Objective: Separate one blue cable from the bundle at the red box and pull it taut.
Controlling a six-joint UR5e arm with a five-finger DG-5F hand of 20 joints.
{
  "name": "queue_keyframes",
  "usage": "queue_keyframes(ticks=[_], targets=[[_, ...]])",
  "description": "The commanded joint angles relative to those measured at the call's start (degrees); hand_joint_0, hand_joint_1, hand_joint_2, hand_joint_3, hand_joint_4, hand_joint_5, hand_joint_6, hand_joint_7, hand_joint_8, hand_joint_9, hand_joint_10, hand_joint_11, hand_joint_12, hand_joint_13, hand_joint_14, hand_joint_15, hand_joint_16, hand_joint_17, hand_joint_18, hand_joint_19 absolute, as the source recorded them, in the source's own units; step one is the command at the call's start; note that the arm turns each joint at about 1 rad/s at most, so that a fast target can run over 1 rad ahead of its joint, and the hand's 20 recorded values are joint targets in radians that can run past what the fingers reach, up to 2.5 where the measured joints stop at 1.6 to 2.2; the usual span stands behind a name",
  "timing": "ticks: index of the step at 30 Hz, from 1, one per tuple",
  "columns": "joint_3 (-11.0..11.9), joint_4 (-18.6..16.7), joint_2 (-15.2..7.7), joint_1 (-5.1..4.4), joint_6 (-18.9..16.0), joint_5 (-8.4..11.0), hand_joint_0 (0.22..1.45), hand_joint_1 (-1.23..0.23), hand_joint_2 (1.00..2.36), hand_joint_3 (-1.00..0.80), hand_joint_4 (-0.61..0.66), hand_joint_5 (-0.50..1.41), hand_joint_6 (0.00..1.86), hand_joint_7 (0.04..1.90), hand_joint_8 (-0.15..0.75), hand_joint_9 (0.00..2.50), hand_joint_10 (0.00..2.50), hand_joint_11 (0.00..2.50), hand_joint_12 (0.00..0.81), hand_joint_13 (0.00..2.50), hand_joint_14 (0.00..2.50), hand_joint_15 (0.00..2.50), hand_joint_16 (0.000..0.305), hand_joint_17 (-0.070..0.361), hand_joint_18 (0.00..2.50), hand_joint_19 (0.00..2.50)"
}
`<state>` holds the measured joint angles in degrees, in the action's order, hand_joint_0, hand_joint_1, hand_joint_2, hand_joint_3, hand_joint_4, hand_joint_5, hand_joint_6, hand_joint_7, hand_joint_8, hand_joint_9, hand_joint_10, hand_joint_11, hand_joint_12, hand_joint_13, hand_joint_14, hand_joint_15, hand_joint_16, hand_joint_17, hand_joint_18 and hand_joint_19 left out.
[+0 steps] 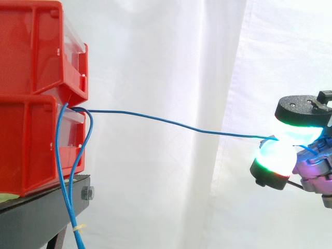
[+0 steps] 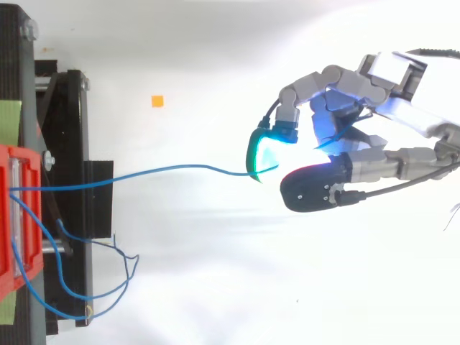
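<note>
away from the red bins (image 1: 31,93), hand (image 2: 338,104) pinching one blue cable (image 1: 171,122), gently curved

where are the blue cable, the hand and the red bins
blue cable (image 1: 171,123), side view, middle of the stretched strand
hand (image 2: 341,108), top view, its palm
red bins (image 1: 26,46), side view, upper bin's side wall

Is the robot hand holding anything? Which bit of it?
Yes. The hand pinches one blue cable between its glowing fingertips, on the stretch farthest from the red bins.
</note>
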<state>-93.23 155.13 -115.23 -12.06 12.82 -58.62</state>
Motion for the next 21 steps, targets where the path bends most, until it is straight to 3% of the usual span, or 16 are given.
queue_keyframes(ticks=[1, 5, 7, 21], targets=[[0.0, 0.0, 0.0, 0.02, 0.0, 0.00, 0.67, -0.71, 1.02, -0.10, 0.06, -0.15, 0.94, 1.11, 0.316, 0.56, 2.33, 1.20, 0.363, 0.78, 2.50, 1.32, 0.035, 0.079, 1.36, 1.75], [0.1, 0.0, 0.0, 0.02, 0.0, 0.00, 0.70, -0.72, 1.03, -0.08, 0.12, -0.16, 0.92, 1.27, 0.374, 0.61, 2.11, 1.36, 0.409, 0.75, 2.50, 1.31, 0.044, 0.100, 1.36, 1.84], [0.0, 0.0, 0.0, 0.02, 0.0, 0.00, 0.68, -0.72, 1.02, -0.08, 0.10, -0.15, 0.93, 1.19, 0.337, 0.62, 2.28, 1.25, 0.377, 0.77, 2.50, 1.28, 0.039, 0.087, 1.40, 1.79], [0.0, 0.0, 0.0, 0.02, 0.0, 0.00, 0.68, -0.72, 1.02, -0.08, 0.09, -0.15, 0.93, 1.18, 0.342, 0.57, 2.30, 1.24, 0.390, 0.77, 2.50, 1.30, 0.040, 0.090, 1.37, 1.75]])
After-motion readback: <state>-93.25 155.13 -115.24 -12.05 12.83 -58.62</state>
